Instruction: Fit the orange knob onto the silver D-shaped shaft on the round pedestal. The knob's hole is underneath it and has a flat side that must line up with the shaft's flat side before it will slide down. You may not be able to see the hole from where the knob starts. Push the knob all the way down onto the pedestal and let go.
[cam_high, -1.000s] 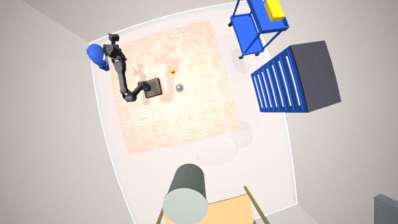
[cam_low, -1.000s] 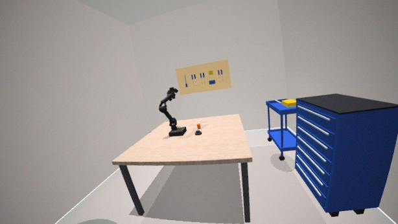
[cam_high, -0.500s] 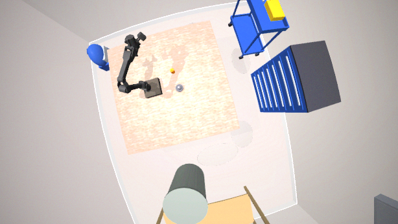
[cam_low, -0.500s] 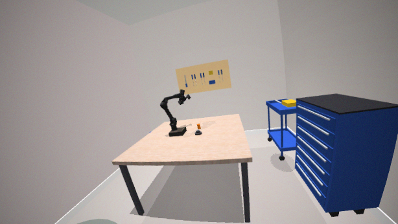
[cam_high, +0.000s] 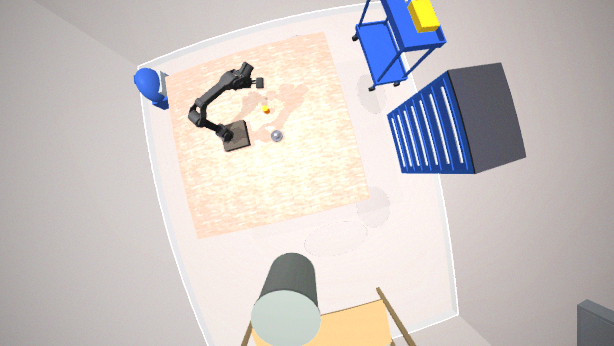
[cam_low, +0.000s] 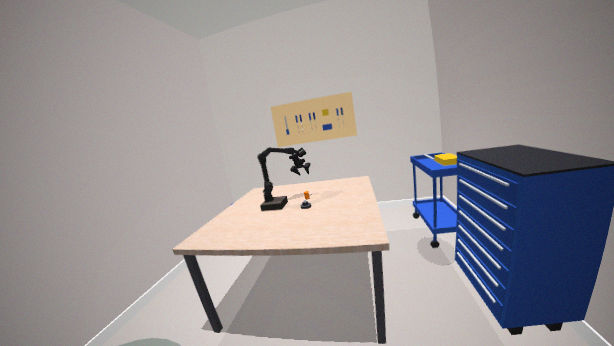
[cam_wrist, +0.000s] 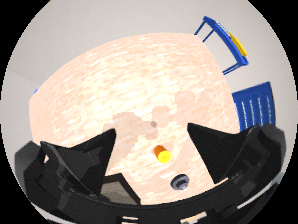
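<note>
The orange knob (cam_high: 266, 109) (cam_low: 307, 195) (cam_wrist: 163, 155) stands on the table, its yellow-orange top showing in the wrist view; its hole is hidden underneath. The round grey pedestal (cam_high: 276, 135) (cam_low: 305, 205) (cam_wrist: 180, 182) stands close to the knob, on the side towards the front of the table. Its shaft is too small for me to tell where the flat side faces. My gripper (cam_high: 260, 82) (cam_low: 303, 174) (cam_wrist: 152, 128) is open and empty, high above the table. In the wrist view the knob lies below the line between the fingertips, nearer the bottom edge.
The arm's dark base (cam_high: 237, 135) (cam_low: 274, 203) (cam_wrist: 120, 190) sits on the wooden table (cam_high: 280, 190) (cam_low: 300, 232) (cam_wrist: 100, 85), left of the pedestal. A blue cart (cam_high: 380, 50) (cam_low: 434, 215) and a blue drawer cabinet (cam_high: 425, 130) (cam_low: 482, 220) stand beyond the table's right side.
</note>
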